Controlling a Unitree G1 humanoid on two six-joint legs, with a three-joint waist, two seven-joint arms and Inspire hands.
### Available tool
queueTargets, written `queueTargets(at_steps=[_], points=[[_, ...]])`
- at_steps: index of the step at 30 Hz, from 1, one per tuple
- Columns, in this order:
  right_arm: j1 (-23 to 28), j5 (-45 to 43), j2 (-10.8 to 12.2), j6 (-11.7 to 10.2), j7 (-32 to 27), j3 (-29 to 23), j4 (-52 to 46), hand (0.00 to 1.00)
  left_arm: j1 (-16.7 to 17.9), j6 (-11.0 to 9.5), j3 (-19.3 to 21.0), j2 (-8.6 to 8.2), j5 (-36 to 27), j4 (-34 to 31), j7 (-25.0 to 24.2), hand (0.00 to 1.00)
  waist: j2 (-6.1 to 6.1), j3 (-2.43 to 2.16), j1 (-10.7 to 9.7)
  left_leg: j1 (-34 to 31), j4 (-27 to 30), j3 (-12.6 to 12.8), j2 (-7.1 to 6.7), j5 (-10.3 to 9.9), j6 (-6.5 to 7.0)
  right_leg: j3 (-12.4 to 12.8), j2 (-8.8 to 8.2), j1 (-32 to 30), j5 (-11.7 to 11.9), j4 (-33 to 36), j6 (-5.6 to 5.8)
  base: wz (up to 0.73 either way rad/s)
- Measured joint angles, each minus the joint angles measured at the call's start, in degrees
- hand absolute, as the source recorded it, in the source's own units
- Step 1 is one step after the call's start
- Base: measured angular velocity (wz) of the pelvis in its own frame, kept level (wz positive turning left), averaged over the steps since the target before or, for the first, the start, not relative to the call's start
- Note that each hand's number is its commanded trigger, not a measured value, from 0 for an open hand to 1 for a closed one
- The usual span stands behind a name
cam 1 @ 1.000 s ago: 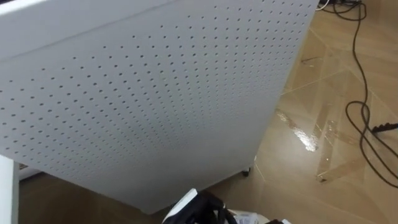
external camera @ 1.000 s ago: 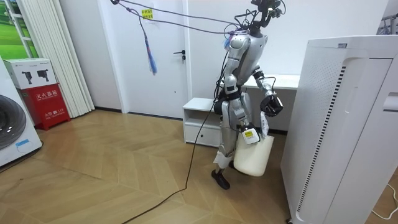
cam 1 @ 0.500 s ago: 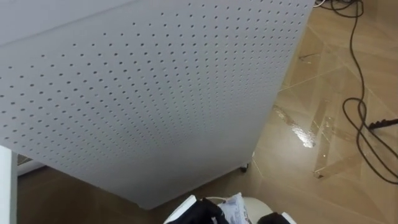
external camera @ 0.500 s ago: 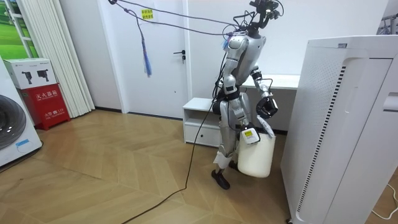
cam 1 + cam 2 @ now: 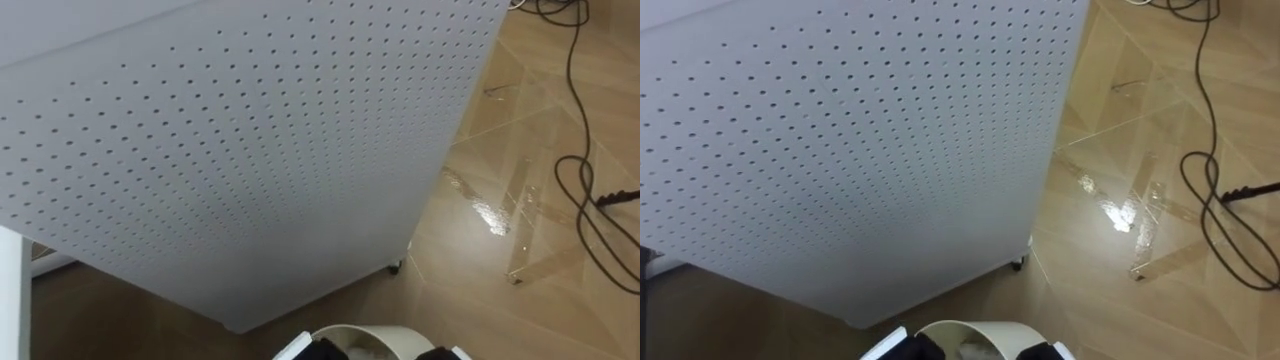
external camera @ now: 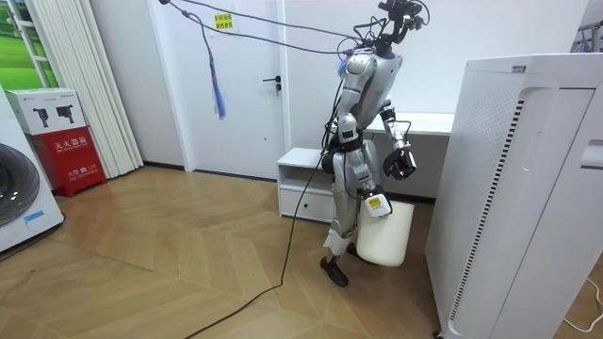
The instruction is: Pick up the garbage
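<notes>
I stand close in front of a tall white perforated cabinet, carrying a white bin (image 6: 386, 235). The bin's round rim (image 5: 365, 333) shows at the bottom edge of the eye views. Something pale and crumpled (image 5: 966, 350) lies inside it. My right hand (image 6: 375, 201) grips the bin at its upper edge and holds it against my thigh. It appears as a dark shape (image 5: 437, 353) at the rim's right. My left hand (image 6: 399, 163) hangs raised above the bin's mouth with nothing under it. It also shows at the rim's left (image 5: 322, 351).
The perforated cabinet (image 5: 230, 150) stands on small castors (image 5: 393, 268) right before me and blocks the way forward. Black cables (image 5: 590, 200) trail over the wooden floor to its right. A low white cabinet (image 6: 306, 179) stands behind me.
The crumpled white garbage that hung from my left hand over the bin is gone from that hand. The bin's rim has come up into the eye views.
</notes>
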Motion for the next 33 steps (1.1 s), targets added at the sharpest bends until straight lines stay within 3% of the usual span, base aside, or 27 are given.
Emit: queueTargets(at_steps=[1, 15, 21, 27, 33], points=[[-0.03, 0.0, -0.14, 0.0, 0.2, 0.0, 0.0, 1.0, 0.14, 0.02, 0.07, 0.4, 0.37, 0.0, -0.53, 0.0, -0.02, -0.02, 0.0, 0.0, -0.06, 0.0, -0.01, 0.0, 0.0, -0.01, 0.0, 0.0, 0.0, -0.07, 0.0, 0.0], [-0.05, 0.15, -0.47, 0.02, 1.05, 0.2, 0.12, 1.0, 1.22, 0.15, 0.06, 1.45, 0.7, 1.39, -2.92, 0.0, -0.29, -0.35, 0.0, 1.24, -0.62, 0.52, -0.11, 0.22, 0.08, 0.01, -0.13, 1.04, 0.0, -0.18, 0.01, 0.0], [-0.03, 0.14, -0.45, 0.25, 1.14, 0.17, 0.48, 1.0, 1.01, 2.26, 0.27, 1.5, 1.57, 2.52, -3.27, 0.0, -0.4, -0.44, 0.0, 2.26, -0.73, 0.25, -0.04, 0.26, 0.07, -0.19, -0.03, 2.25, 0.01, -0.54, 0.02, 0.0], [1.82, -0.03, -1.8, 0.65, 2.37, 0.09, 0.63, 1.0, 1.49, 2.61, 3.71, 1.48, 1.58, 5.12, -4.56, 0.0, -0.36, -0.46, 0.17, 6.24, -2.46, 0.2, 0.13, 0.26, 0.03, -0.61, 0.48, 6.66, 0.23, -2.97, 0.27, 0.0], [4.18, 0.0, -3.27, 0.61, 2.95, -0.23, 2.17, 1.0, 4.48, 2.65, 5.91, 1.47, 1.62, 6.48, -4.08, 0.0, -0.48, -0.62, -0.18, 10.82, -5.03, 0.35, -0.01, 0.36, -0.13, -1.39, 0.72, 11.62, 0.38, -6.24, 0.48, 0.04]])
